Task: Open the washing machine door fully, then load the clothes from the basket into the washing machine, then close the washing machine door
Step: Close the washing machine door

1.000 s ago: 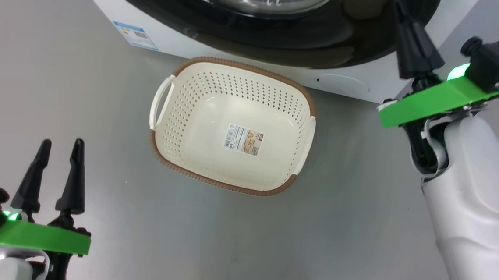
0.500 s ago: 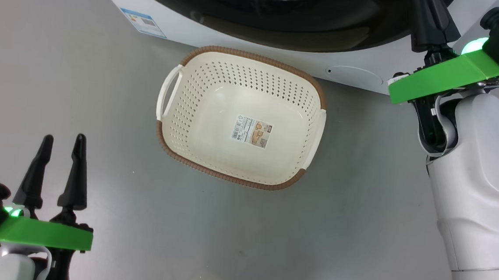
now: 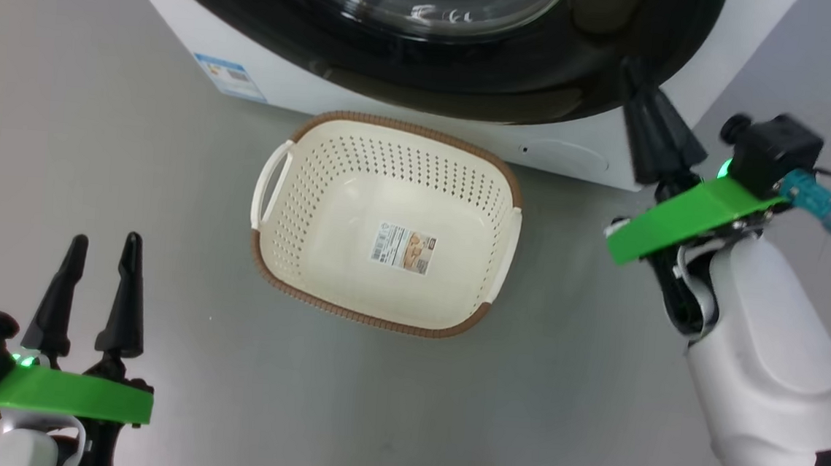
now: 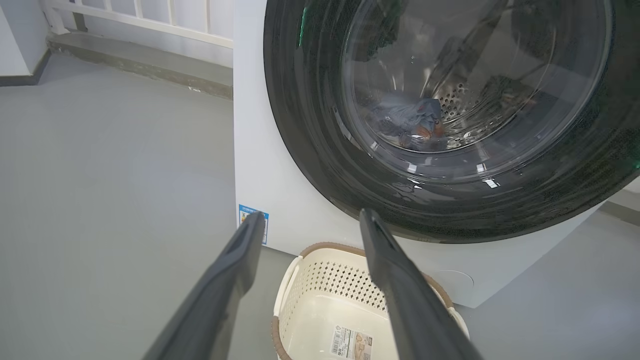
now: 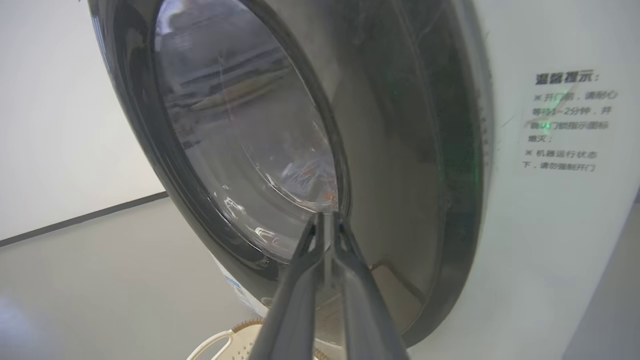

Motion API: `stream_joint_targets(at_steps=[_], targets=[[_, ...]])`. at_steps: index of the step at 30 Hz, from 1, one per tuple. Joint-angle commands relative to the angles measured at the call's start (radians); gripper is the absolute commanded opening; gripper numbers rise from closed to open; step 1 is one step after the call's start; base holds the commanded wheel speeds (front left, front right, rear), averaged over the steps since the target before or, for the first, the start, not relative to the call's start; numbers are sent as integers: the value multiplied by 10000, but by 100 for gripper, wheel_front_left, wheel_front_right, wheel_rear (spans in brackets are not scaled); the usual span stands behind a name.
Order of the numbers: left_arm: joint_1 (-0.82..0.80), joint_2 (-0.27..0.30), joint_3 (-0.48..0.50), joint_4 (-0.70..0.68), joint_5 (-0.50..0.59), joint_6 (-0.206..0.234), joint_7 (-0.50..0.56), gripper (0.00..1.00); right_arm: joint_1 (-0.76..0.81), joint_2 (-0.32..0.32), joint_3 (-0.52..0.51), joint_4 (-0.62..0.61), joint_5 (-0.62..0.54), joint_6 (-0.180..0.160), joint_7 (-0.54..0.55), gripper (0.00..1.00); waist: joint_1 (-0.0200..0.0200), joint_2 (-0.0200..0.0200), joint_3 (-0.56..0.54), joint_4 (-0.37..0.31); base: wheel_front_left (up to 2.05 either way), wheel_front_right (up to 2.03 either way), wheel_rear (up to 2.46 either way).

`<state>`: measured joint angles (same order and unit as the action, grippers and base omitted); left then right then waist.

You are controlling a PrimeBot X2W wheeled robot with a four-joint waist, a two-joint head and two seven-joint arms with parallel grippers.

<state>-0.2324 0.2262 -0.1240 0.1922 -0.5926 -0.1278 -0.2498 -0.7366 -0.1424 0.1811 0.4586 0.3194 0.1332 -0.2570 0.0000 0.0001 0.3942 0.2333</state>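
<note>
**Clothes behind the glass, door flat against the machine**

At your far left, your left gripper (image 3: pixel 104 240) hung low over the grey floor (image 3: pixel 101 130). Its two dark fingers were spread wide with nothing between them, and it sat well apart from the basket.

Next came the basket (image 3: pixel 293 202), cream-white, perforated and rounded-rectangular. It had a brown woven-look rim, a looped handle (image 3: pixel 271 179) on its left side and a paper label (image 3: pixel 405 249) flat on its bottom. It stood on the floor just in front of the washing machine (image 3: pixel 308 90), with its far rim near the white front panel. That panel carried a blue label sticker (image 3: pixel 229 77) at lower left and a small round flap (image 3: pixel 563 156) at lower right.

Above the basket, the washing machine door (image 3: pixel 484 91) showed its wide glossy black ring around a bulging clear glass bowl (image 3: pixel 424 0). It lay flat against the machine's front. Through the glass, in your left wrist view, the clothes (image 4: pixel 412 117) lay in the steel drum (image 4: pixel 465 100) as a bluish bundle with orange-brown spots.

At your right, your right gripper (image 5: pixel 326 216) had its fingers pressed together and held nothing. Its tips pointed at the lower right of the black ring; whether they touched it you could not tell.
</note>
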Motion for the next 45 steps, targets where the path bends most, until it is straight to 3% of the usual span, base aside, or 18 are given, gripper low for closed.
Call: stream_joint_targets(at_steps=[1,21,45], targets=[[29,430,390,-154,19,-29,-120,100,209,119,214,-288,123,-25,-48,100,0,-1,-290,-189,0,0,0],[909,829,265,114,135,-29,-120,100,3127,-249,304,-862,627,-25,-48,100,0,-1,-2043,-1486,0,0,0],[1665,1136,229,115,-102,-29,-120,100,5296,-508,-403,-1563,816,-25,-48,100,0,-1,-2811,-3095,0,0,0]])
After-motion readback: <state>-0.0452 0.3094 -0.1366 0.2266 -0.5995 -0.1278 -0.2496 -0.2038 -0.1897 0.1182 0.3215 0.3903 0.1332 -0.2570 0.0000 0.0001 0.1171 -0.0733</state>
